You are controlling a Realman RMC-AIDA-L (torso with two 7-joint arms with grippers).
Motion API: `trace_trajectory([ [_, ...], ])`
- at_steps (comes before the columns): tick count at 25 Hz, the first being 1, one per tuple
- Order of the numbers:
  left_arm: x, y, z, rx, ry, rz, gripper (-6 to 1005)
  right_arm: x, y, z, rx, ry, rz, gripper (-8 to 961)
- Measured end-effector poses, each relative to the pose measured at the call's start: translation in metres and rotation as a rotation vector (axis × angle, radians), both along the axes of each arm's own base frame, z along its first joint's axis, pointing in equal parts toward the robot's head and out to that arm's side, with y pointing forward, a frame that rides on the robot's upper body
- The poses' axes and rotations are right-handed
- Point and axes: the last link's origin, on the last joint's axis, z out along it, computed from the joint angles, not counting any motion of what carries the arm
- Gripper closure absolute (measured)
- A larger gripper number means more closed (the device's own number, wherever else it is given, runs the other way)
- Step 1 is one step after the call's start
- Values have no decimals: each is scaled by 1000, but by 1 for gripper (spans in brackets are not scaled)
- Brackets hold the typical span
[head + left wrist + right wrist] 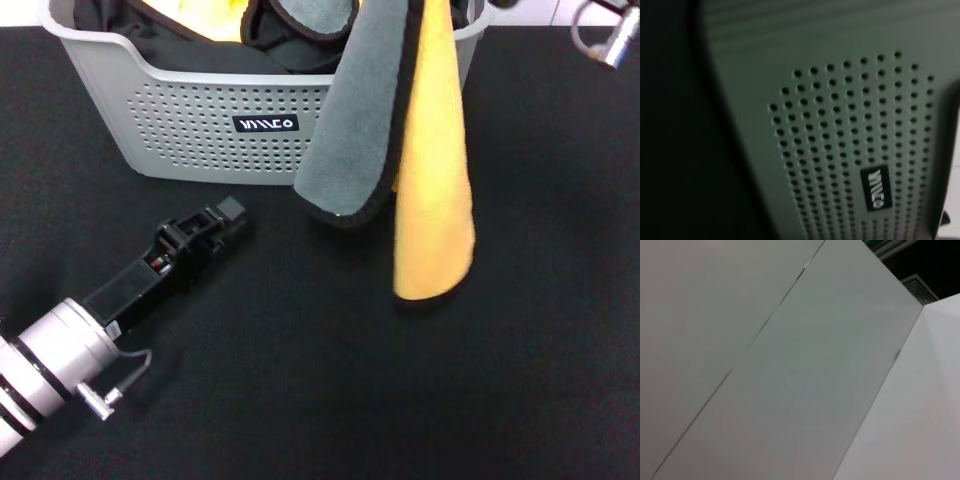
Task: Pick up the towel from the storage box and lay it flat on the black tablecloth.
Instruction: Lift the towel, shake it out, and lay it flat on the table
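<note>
The towel hangs down from above the head view's top edge, grey face on the left and yellow-orange face on the right, with black trim. Its lower ends hang in front of the storage box, over the black tablecloth. What holds its top is out of view. My left gripper lies low over the tablecloth just in front of the box. The left wrist view shows the box's perforated wall and its label. A metal part of my right arm shows at the top right.
Inside the box lie dark cloths and more yellow fabric. The tablecloth spreads wide in front of and to the right of the box. The right wrist view shows only pale wall panels.
</note>
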Motion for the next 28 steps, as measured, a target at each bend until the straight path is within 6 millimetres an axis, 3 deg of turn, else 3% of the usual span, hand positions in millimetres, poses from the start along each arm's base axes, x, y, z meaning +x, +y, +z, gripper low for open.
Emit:
trace_trajectory([
  [2, 3, 0, -2, -12, 10, -22, 906, -6, 5, -3, 11, -16, -5, 947],
  [5, 8, -1, -2, 12, 49, -93, 821, -9, 9, -3, 20, -22, -13, 947],
  [13, 3, -15, 2, 266, 350, -258, 647, -18, 23, -4, 54, -26, -58, 947],
  [25, 14, -11, 11, 687, 905, -607, 596, -32, 30, -9, 42, -26, -58, 946],
  [28, 17, -3, 15, 747, 962, -617, 596, -33, 30, -8, 32, -21, -64, 946],
])
